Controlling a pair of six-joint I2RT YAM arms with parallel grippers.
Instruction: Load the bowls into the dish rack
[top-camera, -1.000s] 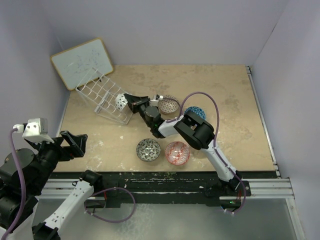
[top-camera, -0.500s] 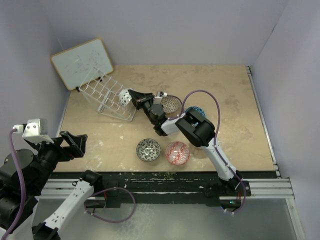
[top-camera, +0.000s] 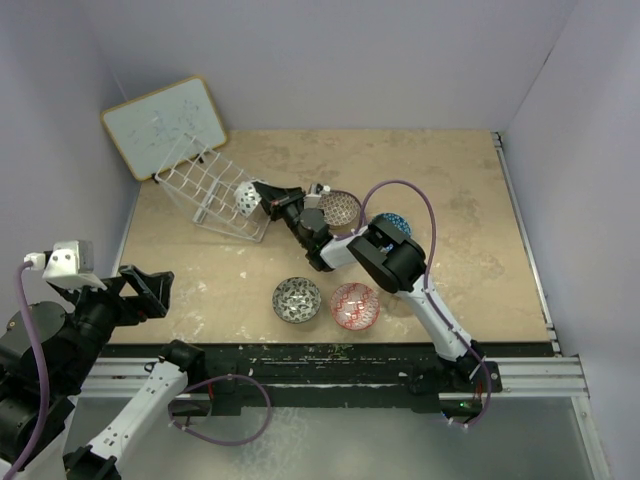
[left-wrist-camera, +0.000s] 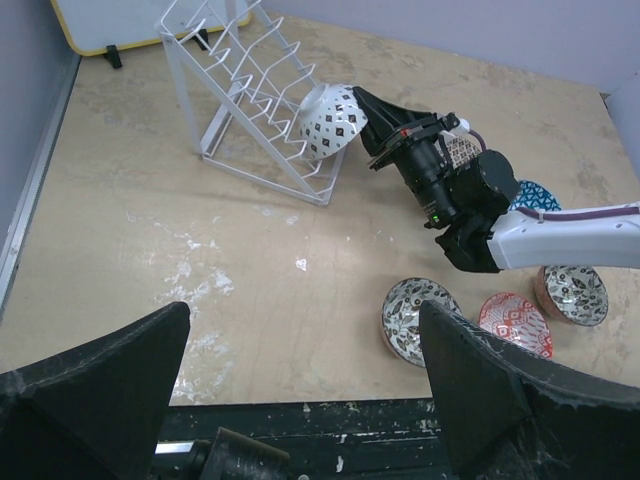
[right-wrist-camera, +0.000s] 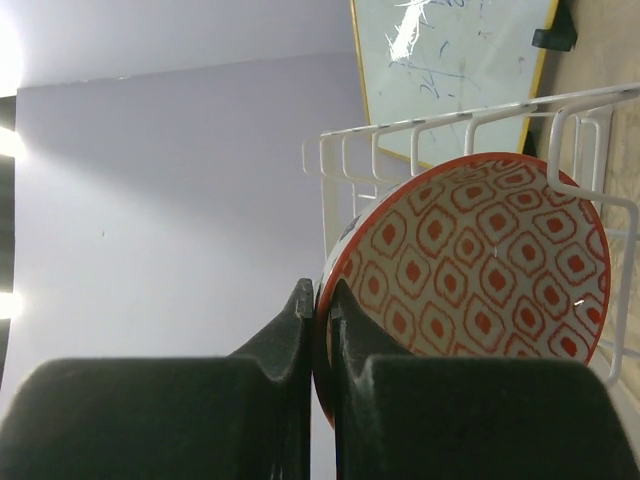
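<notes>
— Red-patterned inside, black-and-white outside: where is that bowl (right-wrist-camera: 480, 270) held?
— Its rim is clamped by the right gripper (right-wrist-camera: 322, 300); it is tilted on edge at the right end of the dish rack (top-camera: 200, 185) (whether seated between the wires cannot be told).
— And elsewhere?
— A grey bowl (top-camera: 297, 299) and a red bowl (top-camera: 355, 305) are seen side by side on the near table (top-camera: 460, 180); a blue bowl (top-camera: 396, 220) lies farther right. The left gripper (left-wrist-camera: 305, 310) is spread wide, near left.

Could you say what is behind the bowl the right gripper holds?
Wires of the dish rack rise just behind the bowl, the whiteboard beyond them; the bowl hides the rest.
</notes>
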